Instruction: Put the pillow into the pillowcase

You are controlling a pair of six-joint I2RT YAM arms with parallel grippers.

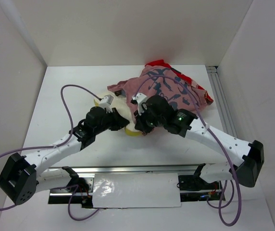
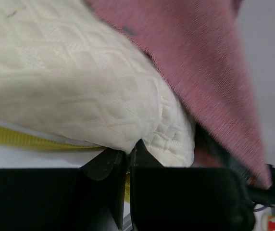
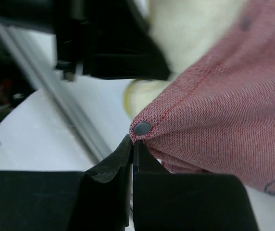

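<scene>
Pink, faded cloth of the pillowcase lies heaped at the upper centre of the table, draped over the cream pillow. Your left gripper pinches the pillow's lower edge. Your right gripper pinches the case's hem beside a grey snap. Stuffing looks partway done. Next, probably, draw the hem toward the frame's bottom while pushing the pillow deeper.

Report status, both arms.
Left gripper jaws shut on pillow edge. Right gripper jaws shut on pillowcase hem by snap button. Pillowcase draped over pillow, insertion depth unclear. No obstruction seen.
</scene>
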